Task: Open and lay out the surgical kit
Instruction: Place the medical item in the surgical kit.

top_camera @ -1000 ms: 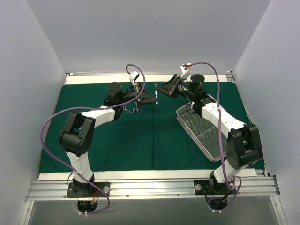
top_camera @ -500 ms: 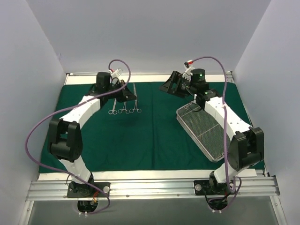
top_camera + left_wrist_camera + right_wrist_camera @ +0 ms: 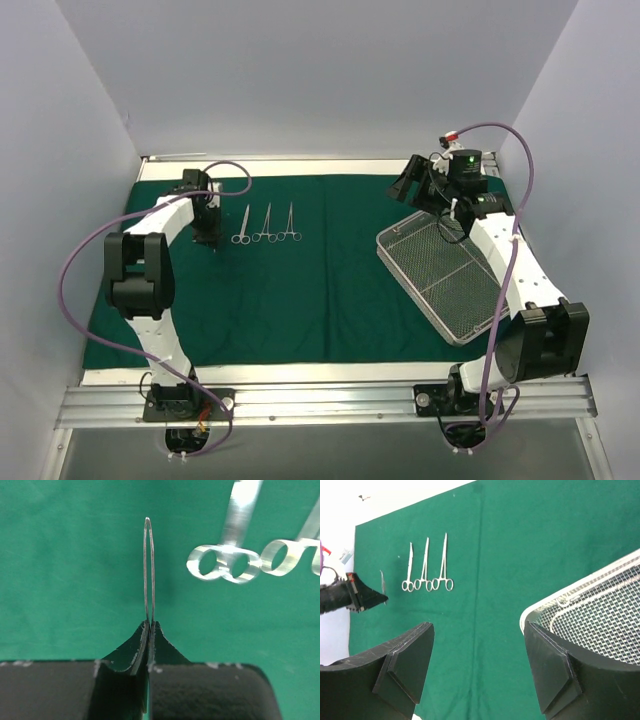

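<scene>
The dark green cloth (image 3: pixel 320 300) lies spread flat over the table. Three silver scissor-handled instruments (image 3: pixel 265 225) lie side by side on its far left part, the ring handles (image 3: pixel 225 565) of two showing in the left wrist view. My left gripper (image 3: pixel 150 625) is shut on a thin two-bladed silver instrument (image 3: pixel 148 570), seen edge-on and held just above the cloth, left of the row. In the top view this gripper (image 3: pixel 207 235) is at the cloth's far left. The wire-mesh tray (image 3: pixel 445 285) sits on the right. My right gripper (image 3: pixel 477 627) stands open and holds nothing, above the tray's far corner (image 3: pixel 560 600).
White walls close in the table on three sides. A metal rail (image 3: pixel 320 400) with both arm bases runs along the near edge. Purple cables (image 3: pixel 85 280) loop off each arm. A bare white strip of table (image 3: pixel 330 167) borders the cloth at the back.
The grippers met at the cloth's far middle; the right one opened and drew back right over the tray. The left one shut on the thin instrument and swung left past the row.
</scene>
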Robot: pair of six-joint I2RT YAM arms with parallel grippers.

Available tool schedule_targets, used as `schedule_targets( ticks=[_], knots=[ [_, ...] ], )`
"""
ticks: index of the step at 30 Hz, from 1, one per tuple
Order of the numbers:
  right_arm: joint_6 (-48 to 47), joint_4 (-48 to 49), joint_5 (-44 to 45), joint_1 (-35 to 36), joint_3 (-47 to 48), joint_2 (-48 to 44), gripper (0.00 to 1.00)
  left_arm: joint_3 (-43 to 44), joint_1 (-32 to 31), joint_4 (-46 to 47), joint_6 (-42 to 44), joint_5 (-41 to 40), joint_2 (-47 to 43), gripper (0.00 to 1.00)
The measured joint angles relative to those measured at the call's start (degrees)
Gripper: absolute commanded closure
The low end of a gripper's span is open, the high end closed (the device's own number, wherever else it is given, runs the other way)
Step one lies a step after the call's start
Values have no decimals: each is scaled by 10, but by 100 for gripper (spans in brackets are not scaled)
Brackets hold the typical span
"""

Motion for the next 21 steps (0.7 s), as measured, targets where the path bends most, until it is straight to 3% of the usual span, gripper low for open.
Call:
schedule_targets(
  ticks=[9, 21],
  knots=[
    [-10, -20, -1, -10, -25, -7, 26, 53, 21, -15, 37, -63, 75, 98],
    [-23, -53, 3, -19, -25, -6, 26, 143, 20, -21, 41, -64, 126, 97]
  ],
)
